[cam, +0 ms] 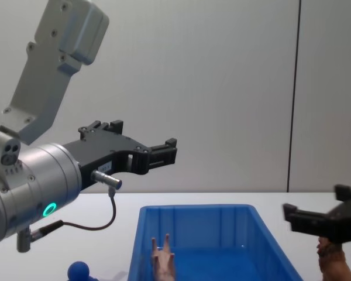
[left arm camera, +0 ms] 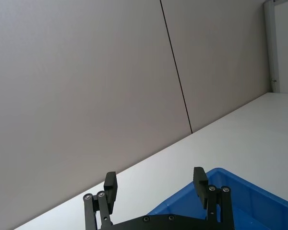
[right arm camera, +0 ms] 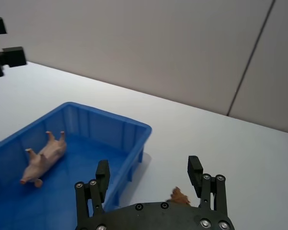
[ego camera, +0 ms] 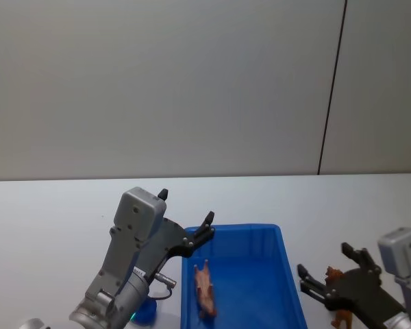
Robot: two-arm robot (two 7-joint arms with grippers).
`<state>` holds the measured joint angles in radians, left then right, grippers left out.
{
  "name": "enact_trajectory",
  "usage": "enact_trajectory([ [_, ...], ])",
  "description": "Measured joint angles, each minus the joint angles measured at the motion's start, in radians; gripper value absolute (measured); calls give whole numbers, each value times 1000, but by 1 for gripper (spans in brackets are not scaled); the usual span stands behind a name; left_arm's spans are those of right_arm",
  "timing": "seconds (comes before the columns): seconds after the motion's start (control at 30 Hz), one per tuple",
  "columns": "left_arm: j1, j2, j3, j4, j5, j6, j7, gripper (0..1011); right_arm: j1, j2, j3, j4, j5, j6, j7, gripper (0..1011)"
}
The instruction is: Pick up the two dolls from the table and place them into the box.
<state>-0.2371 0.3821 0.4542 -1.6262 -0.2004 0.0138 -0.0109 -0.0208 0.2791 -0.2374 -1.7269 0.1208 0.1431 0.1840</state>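
Right tool (ego camera: 324, 258), open, hovers over the shaggy brown toy animal (ego camera: 340, 319) at the blue plastic bin's (ego camera: 246, 227) three o'clock. It looks light and likely soft, so pinch its torso. Left tool (ego camera: 186, 205) idles open at nine o'clock.

The box (ego camera: 246, 228), bright blue with ribbed inner walls, sits open on the white counter (ego camera: 55, 205). The pink doll (ego camera: 205, 291) lies on its back on the box floor, toward the left wall. The shaggy brown doll (ego camera: 334, 276) is on the counter just right of the box, partly hidden.
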Motion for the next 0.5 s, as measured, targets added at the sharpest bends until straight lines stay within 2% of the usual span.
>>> enact_trajectory([
  [0.2, 0, 0, 0, 0, 0, 0, 0, 1001, -56, 18, 14, -37, 14, -2, -95, 1001],
  [0.5, 0, 0, 0, 0, 0, 0, 0, 1001, -104, 32, 27, -49, 30, -2, -170, 1001],
])
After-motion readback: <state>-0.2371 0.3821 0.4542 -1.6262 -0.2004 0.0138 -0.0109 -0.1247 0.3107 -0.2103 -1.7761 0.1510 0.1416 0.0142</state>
